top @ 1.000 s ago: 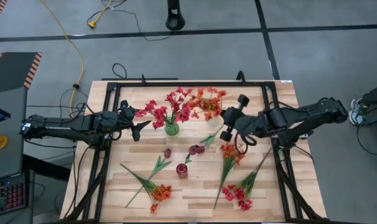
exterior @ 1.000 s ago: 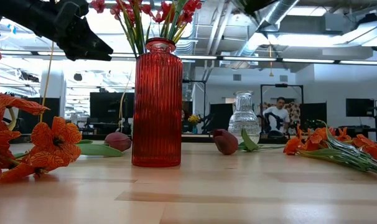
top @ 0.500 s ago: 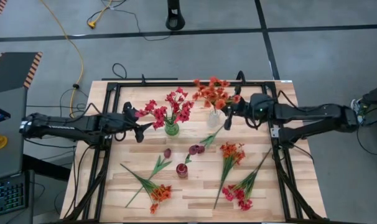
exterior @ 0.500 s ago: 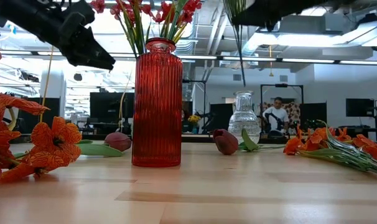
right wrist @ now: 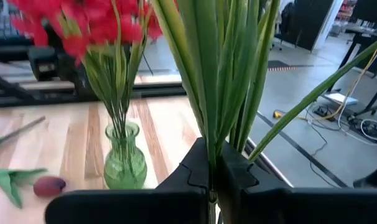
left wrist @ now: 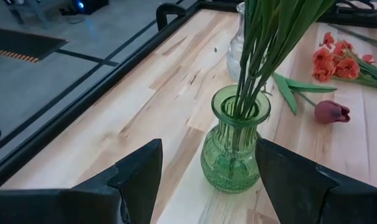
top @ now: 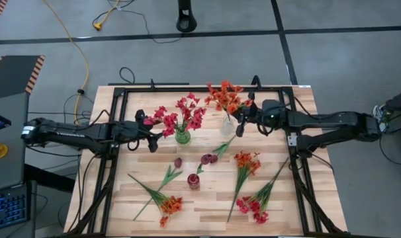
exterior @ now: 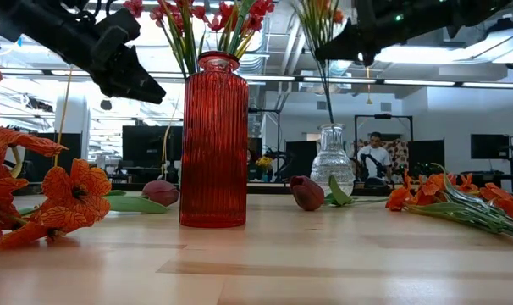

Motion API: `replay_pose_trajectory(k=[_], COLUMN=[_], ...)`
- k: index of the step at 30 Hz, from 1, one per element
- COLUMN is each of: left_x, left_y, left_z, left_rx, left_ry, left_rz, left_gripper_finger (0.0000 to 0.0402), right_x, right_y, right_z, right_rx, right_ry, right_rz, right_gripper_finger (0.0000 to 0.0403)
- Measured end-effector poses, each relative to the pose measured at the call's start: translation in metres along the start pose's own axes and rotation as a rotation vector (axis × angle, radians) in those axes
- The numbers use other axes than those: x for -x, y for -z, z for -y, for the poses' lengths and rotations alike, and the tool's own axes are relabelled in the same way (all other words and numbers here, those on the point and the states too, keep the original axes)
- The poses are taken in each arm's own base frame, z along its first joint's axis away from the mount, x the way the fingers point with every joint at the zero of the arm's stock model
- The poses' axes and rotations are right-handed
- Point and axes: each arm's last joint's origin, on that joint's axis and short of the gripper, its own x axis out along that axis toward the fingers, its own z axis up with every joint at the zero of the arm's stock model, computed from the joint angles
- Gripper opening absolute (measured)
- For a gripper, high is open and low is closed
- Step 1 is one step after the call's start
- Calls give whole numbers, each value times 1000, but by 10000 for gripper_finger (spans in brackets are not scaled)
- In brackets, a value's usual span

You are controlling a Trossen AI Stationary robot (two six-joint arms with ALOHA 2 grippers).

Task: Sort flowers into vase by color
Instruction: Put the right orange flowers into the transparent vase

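From above, my right gripper [top: 242, 118] has carried the orange bunch [top: 225, 96] across to the clear vase [top: 227, 125] since a second ago, so that colour is nearly placed. At table level, the stalks hang just over the vase's mouth. My right wrist shows the fingers clamped on green stalks. My left gripper [left wrist: 204, 177] waits, partly open, facing the green vase [left wrist: 234, 144] of red flowers.
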Motion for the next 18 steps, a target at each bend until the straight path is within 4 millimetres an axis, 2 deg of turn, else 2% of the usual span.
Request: replay_pose_trajectory(k=[8,18], left_x=[-2,-2], left_y=[1,1], left_z=[1,1], left_rx=[-4,-4], left_ry=[-1,0], left_rz=[-8,-9], left_gripper_finger=[245,245], right_x=[-8,-9], right_y=[7,8], right_z=[-2,-2], right_rx=[5,8], right_ry=[2,2], right_rz=[-35,-45], right_gripper_finger=[39,53])
